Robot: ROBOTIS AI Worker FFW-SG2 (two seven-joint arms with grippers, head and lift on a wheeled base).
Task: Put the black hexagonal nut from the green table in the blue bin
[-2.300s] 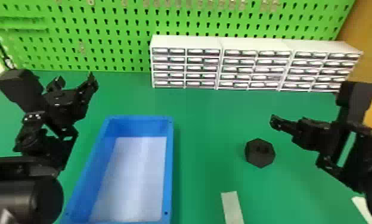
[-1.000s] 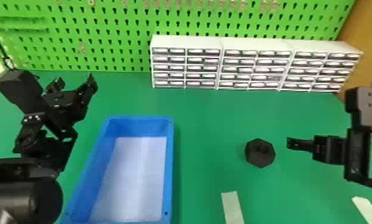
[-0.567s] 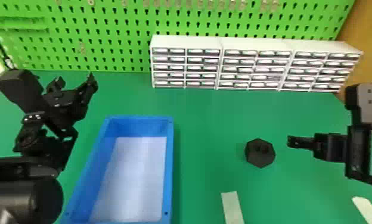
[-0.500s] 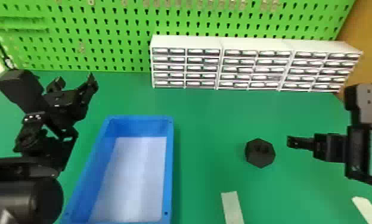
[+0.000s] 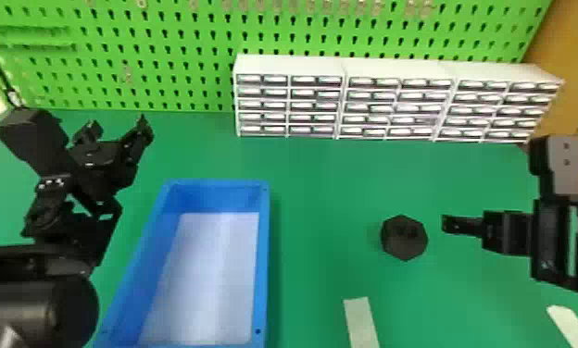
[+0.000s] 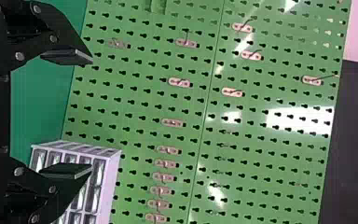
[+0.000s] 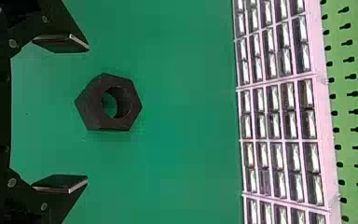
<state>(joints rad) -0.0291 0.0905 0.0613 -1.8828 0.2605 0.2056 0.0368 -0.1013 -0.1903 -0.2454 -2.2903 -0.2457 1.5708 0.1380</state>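
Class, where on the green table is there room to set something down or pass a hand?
Bare green tabletop lies between the blue bin and the black nut, running back to the white drawer units, and beyond the nut. It is crowded left of the bin, near the left gripper, and just right of the nut, at the right gripper.
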